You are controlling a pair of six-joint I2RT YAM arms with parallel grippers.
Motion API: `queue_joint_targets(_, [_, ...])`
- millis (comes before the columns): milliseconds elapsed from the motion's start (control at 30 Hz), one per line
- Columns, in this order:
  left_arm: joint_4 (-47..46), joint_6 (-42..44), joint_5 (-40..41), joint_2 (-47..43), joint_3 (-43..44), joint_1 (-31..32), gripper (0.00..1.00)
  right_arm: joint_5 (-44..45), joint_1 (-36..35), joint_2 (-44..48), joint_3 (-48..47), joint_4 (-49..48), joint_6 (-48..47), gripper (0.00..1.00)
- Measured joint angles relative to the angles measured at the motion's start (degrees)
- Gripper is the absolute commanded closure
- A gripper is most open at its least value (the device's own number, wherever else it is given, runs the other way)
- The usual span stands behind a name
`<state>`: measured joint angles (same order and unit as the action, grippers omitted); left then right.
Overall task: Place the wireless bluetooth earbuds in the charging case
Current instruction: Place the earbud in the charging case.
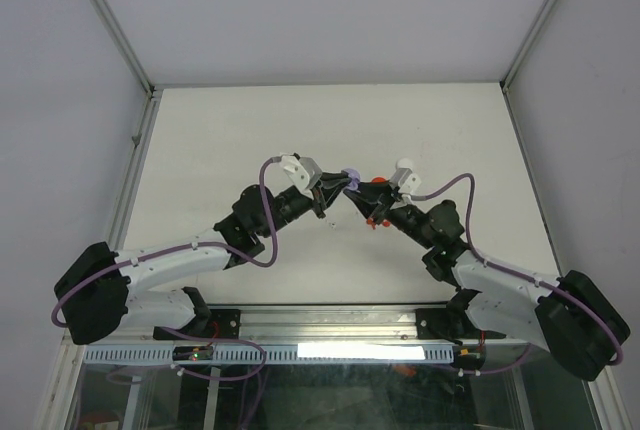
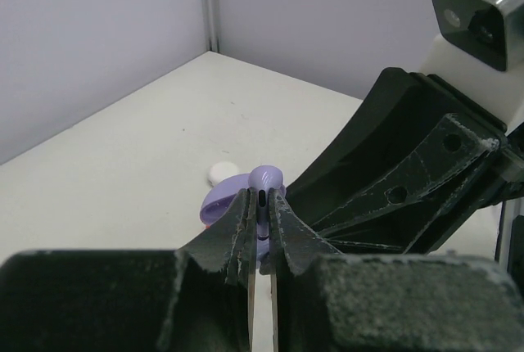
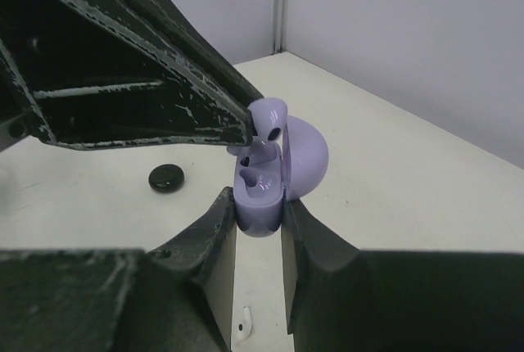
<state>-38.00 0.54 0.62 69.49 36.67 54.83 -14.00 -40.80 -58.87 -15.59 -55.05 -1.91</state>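
My left gripper (image 2: 262, 198) is shut on a lavender earbud (image 2: 266, 182), pinching its stem with the bud head sticking out past the tips. My right gripper (image 3: 259, 206) is shut on the base of a lavender charging case (image 3: 260, 196), held above the table with its lid (image 3: 309, 160) open. The earbud (image 3: 268, 115) hangs right over the case's open sockets, which look empty. In the top view the two grippers meet mid-table, left (image 1: 338, 188) and right (image 1: 362, 193), with the lavender case (image 1: 350, 174) between them.
A black round case (image 3: 166, 178) lies on the table beyond the held case. A white earbud (image 3: 243, 325) lies on the table under my right gripper. A white round case (image 2: 221, 173) lies further off. Small red pieces (image 1: 370, 218) show beside the right arm.
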Motion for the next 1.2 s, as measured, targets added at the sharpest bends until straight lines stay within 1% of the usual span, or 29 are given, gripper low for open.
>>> queue_joint_targets(367, [-5.07,2.64,-1.05,1.25,-1.79,0.72,0.92,-0.35,-1.31,-0.55,-1.14,-1.27,0.02,0.92])
queue_joint_targets(800, [-7.13,4.09,-0.50,1.77,-2.80,0.74,0.91,-0.22,-1.38,-0.57,-1.14,-0.90,0.02,0.92])
queue_joint_targets(1200, [-8.52,4.96,0.81,1.75,-4.57,1.07,0.89,-0.07,-1.53,-0.37,-1.14,0.13,-0.07,0.92])
